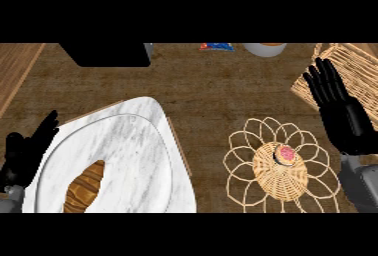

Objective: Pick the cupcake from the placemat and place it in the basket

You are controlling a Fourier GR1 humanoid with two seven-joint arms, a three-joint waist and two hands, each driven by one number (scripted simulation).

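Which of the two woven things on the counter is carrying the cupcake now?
The flower-shaped wicker placemat, lying flat at lower right, has the cupcake on its round centre. The basket at the upper right edge, behind the open right hand, shows no cupcake.

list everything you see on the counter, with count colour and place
cupcake: 1, pink top with dark edge, on the placemat's woven centre
placemat: 1, tan wicker with looped petal rim, lower right
basket: 1, tan woven, upper right edge
croissant: 1, golden brown, on the plate at lower left
plate: 1, white marble, lower left
black box: 1, black, top left of centre
packet: 1, blue and orange, top centre
cup: 1, white, top, right of the packet
left robot hand: 1, black, open, left edge
right robot hand: 1, black, open, over the basket's near edge
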